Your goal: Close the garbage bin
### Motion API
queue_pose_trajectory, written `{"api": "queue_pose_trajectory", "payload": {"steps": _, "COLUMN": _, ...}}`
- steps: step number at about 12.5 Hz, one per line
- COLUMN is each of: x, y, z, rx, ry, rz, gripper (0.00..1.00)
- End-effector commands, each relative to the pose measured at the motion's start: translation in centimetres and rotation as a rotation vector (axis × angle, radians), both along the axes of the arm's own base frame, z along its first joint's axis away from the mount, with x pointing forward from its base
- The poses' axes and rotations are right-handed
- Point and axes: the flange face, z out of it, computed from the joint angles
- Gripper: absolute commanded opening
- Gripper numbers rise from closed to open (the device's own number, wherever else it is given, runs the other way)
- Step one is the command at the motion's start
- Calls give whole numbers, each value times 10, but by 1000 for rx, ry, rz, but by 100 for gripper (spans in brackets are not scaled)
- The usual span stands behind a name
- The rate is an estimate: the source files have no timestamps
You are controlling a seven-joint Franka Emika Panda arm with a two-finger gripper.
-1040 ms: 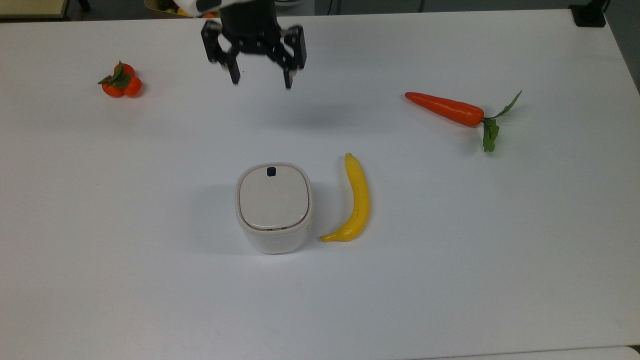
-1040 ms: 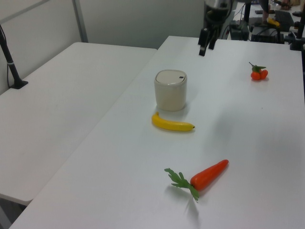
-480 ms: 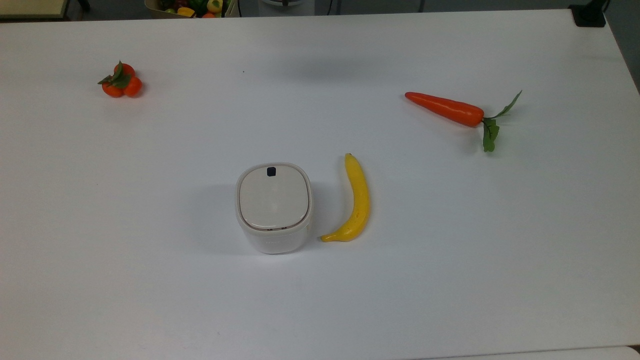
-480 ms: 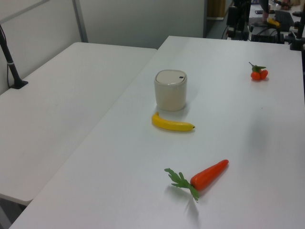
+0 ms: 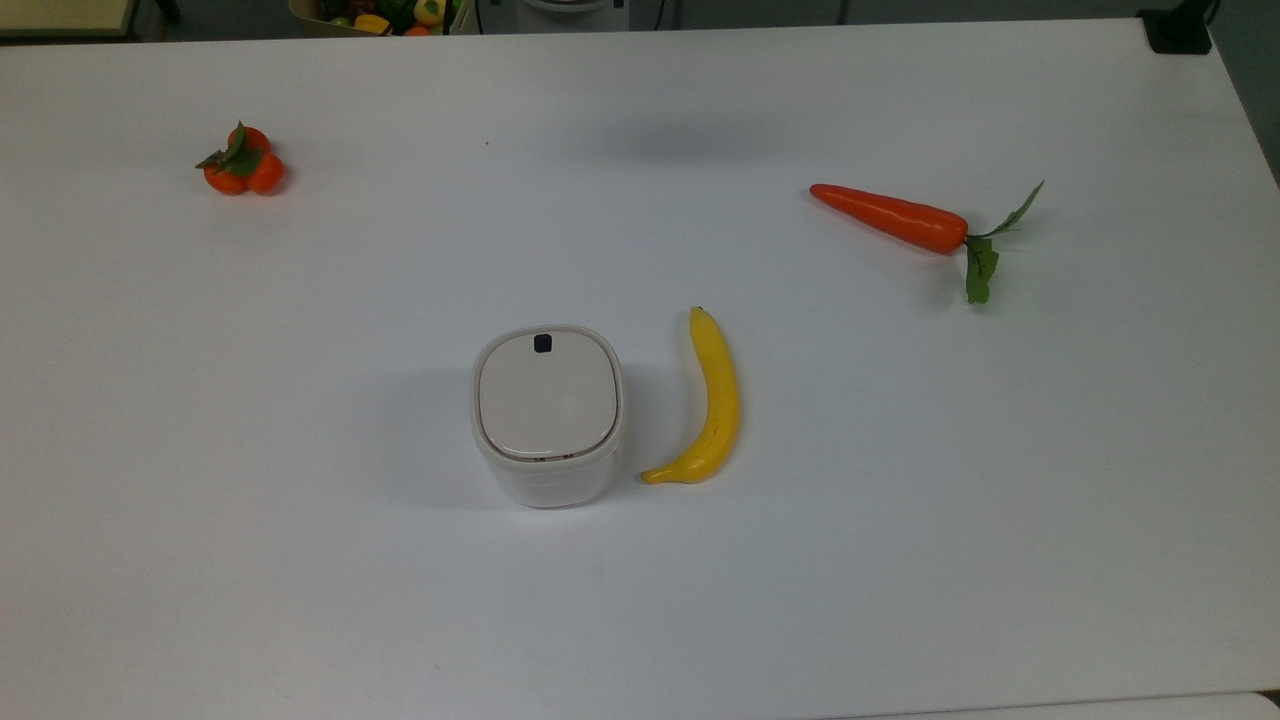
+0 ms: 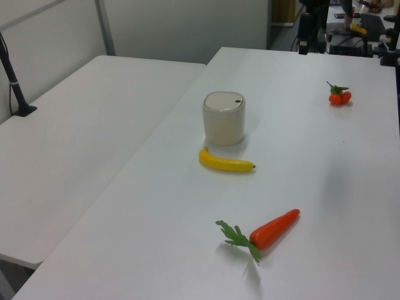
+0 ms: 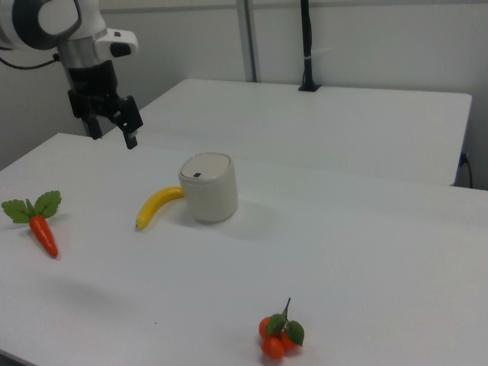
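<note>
The garbage bin (image 5: 547,415) is a small white rounded-square tub standing mid-table, its beige lid lying flat and shut, with a dark button (image 5: 542,343) near the lid's far edge. It also stands in the left view (image 6: 224,118) and the right view (image 7: 208,187). My gripper (image 7: 113,139) hangs high above the table at the right view's upper left, well away from the bin. It is open, with nothing between its black fingers (image 7: 131,140).
A yellow banana (image 5: 709,400) lies just beside the bin on the top view's right. A carrot (image 5: 895,219) lies toward the top view's right and a cluster of small tomatoes (image 5: 242,164) toward its upper left. A second white table (image 6: 75,144) adjoins.
My gripper, which hung over the far part of the table a second ago, has left the top view past its upper edge. The bin and fruit have not moved.
</note>
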Motion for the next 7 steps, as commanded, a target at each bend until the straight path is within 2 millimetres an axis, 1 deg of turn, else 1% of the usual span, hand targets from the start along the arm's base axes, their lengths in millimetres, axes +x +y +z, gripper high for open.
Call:
{"api": "queue_pose_trajectory", "payload": {"steps": 1, "x": 13, "y": -6, "z": -10, "rx": -17, "ry": -60, "rz": 107, "gripper": 100}}
{"api": "queue_pose_trajectory", "payload": {"steps": 2, "x": 17, "y": -8, "z": -11, "rx": -15, "ry": -72, "rz": 101, "gripper": 100}}
{"api": "queue_pose_trajectory", "payload": {"steps": 7, "x": 17, "y": -6, "z": -13, "rx": -15, "ry": -69, "rz": 97, "gripper": 100}}
